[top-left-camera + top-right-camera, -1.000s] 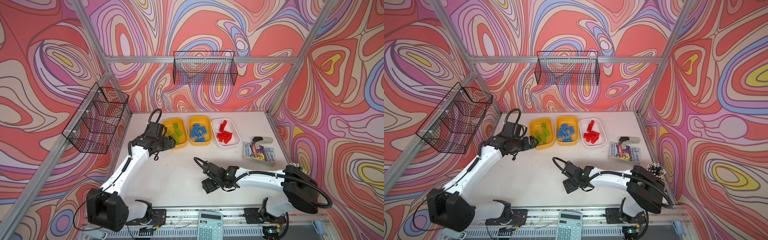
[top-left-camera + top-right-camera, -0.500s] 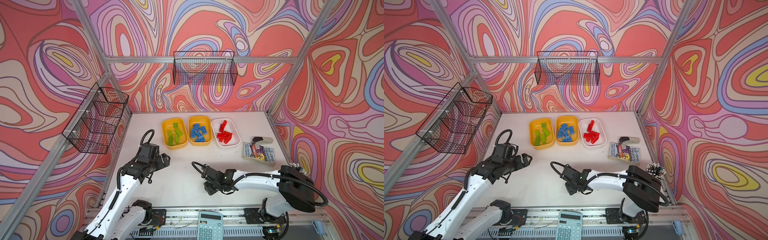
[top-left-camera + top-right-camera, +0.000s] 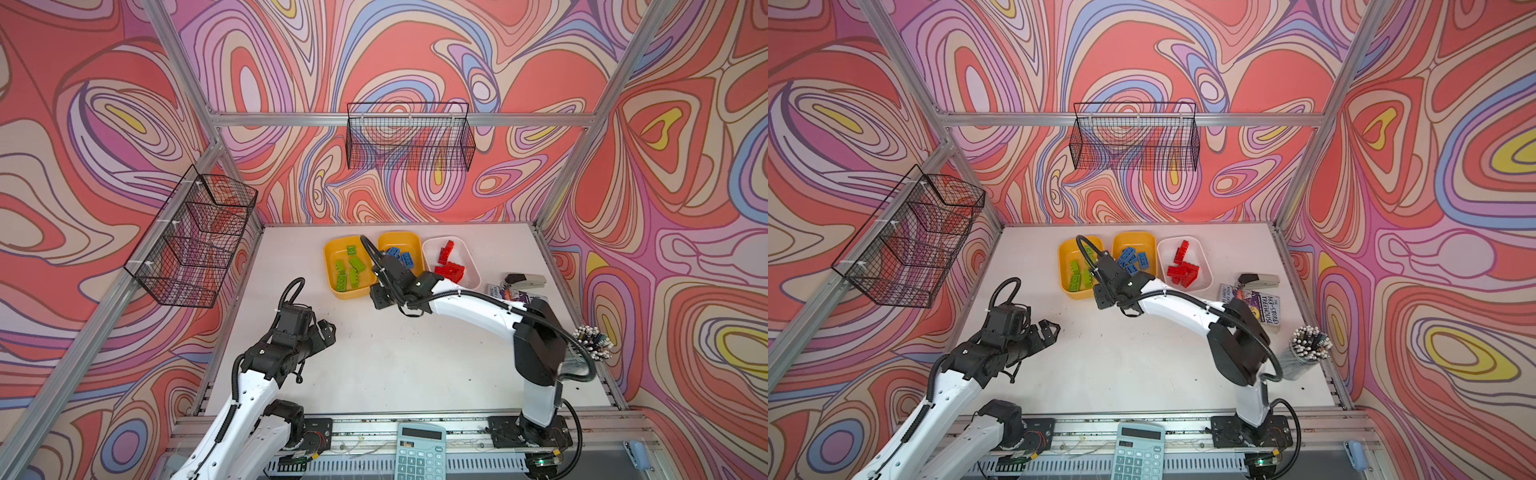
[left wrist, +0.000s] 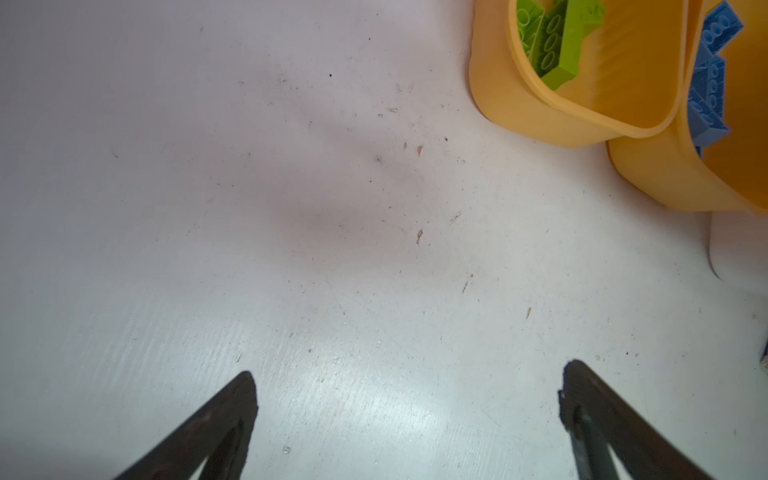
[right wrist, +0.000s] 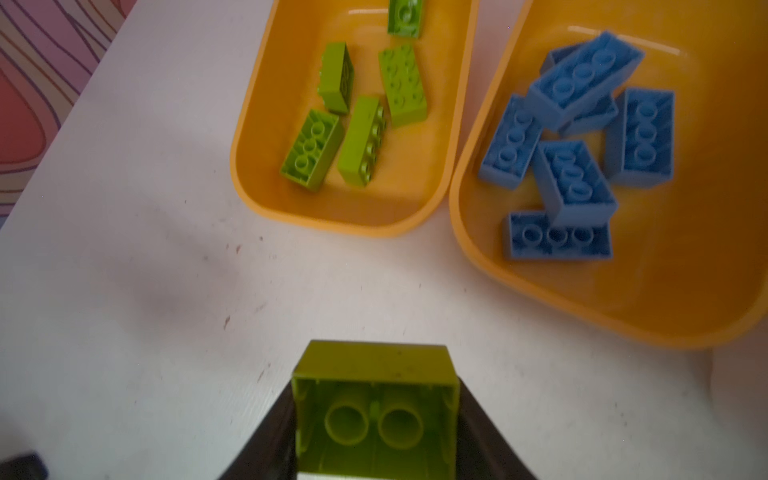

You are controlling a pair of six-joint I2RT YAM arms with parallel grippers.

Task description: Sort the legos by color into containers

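Holding a lime green brick pinched in my right gripper, I hover just short of the near ends of the green-brick tub and the blue-brick tub. Red bricks lie in the white tub; all three tubs line up toward the table's far edge. My left gripper hangs spread wide over bare table near the left edge.
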